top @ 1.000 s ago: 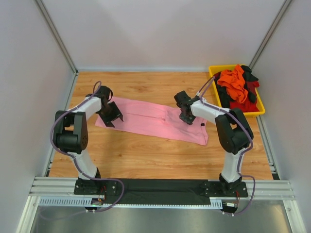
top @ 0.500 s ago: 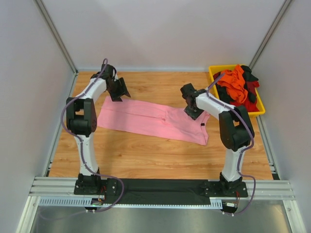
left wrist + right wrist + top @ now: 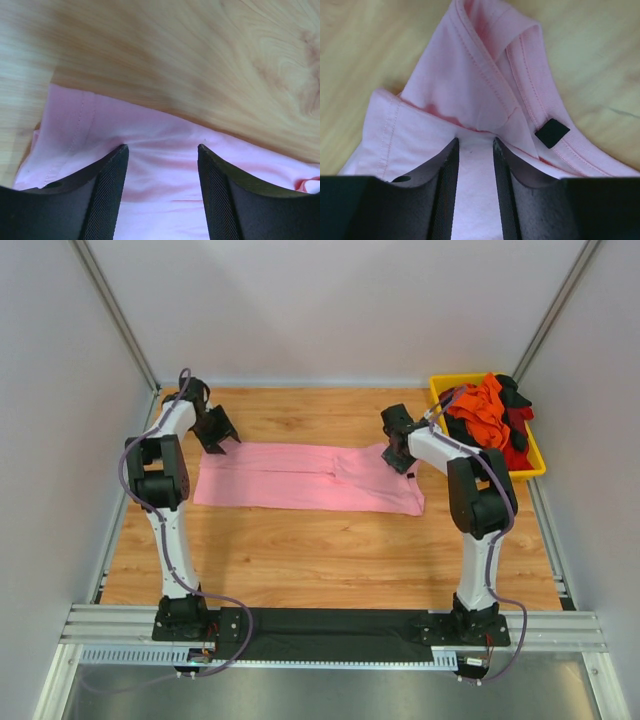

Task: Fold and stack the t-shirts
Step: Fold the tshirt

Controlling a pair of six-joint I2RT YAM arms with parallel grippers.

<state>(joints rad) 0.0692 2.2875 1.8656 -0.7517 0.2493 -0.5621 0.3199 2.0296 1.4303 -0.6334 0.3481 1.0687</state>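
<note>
Pink t-shirt point(image 3: 300, 476) now lies straight across the table point(image 3: 300, 540), no longer slanted, so it looks ready for folding. Left gripper point(image 3: 218, 433) stands apart over its far-left corner. Right gripper point(image 3: 397, 455) is narrowly parted at the collar, and I can't tell if it pinches.

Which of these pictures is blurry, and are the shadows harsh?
Left wrist: the table is smeared, the pink shirt soft. Right wrist: the shirt's stitching and black tag are crisp, the table behind soft. Top view: sharp, evenly lit, only faint shadows.
</note>
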